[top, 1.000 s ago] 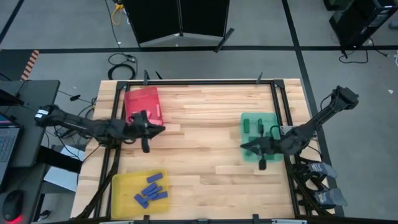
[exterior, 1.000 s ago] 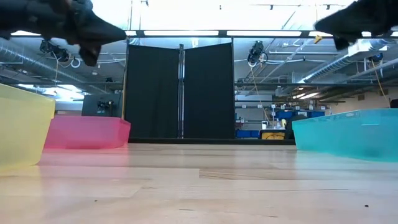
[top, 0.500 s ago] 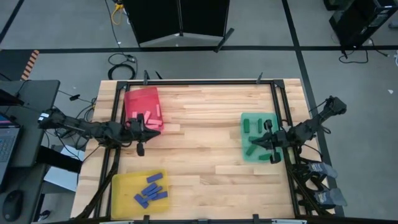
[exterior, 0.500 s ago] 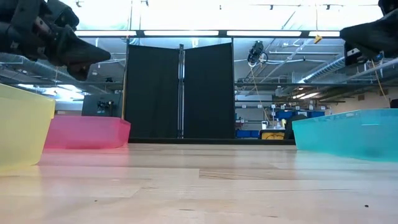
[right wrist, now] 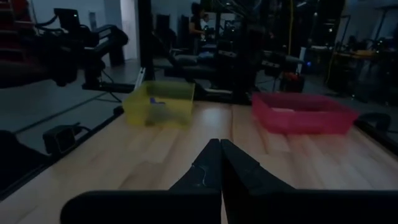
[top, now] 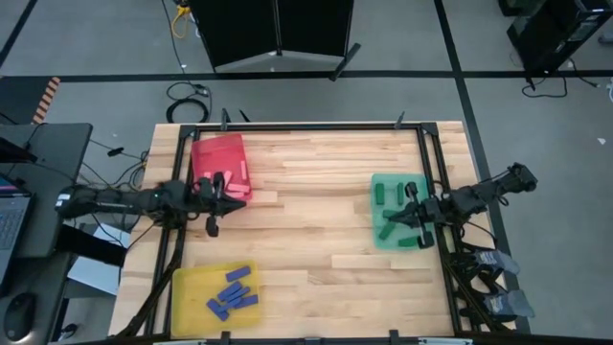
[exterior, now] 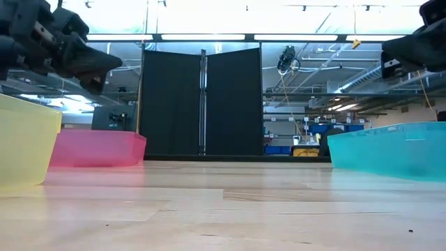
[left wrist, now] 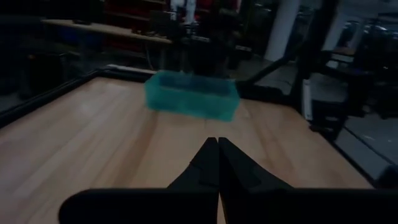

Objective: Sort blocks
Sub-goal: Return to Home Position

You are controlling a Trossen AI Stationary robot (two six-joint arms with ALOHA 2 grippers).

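Several blue blocks (top: 233, 292) lie flat on the floor of the yellow tray (top: 189, 281). Pink blocks (top: 228, 179) lie in the red tray (top: 216, 149). Dark green blocks (top: 381, 195) lie in the green tray (top: 394, 179). My left gripper (top: 232, 191) is shut and hovers at the red tray's near edge, pointing toward the table's right; its closed fingertips (left wrist: 218, 147) hold nothing. My right gripper (top: 388, 218) is shut, hovers over the green tray and points left, with empty fingertips (right wrist: 221, 148). No block shows on the bare tabletop.
The wooden table (top: 316, 201) has a black frame around its rim. The three trays stand at far left, near left and right. In the low view both grippers (exterior: 97, 64) (exterior: 397, 56) hang well above the tabletop. Cables and a black cabinet sit beyond the far edge.
Both arms have drawn back from the middle of the table. The left gripper has moved toward the table's left edge, to beside the red tray. The right gripper has moved toward the right edge, over the green tray. No block has moved.
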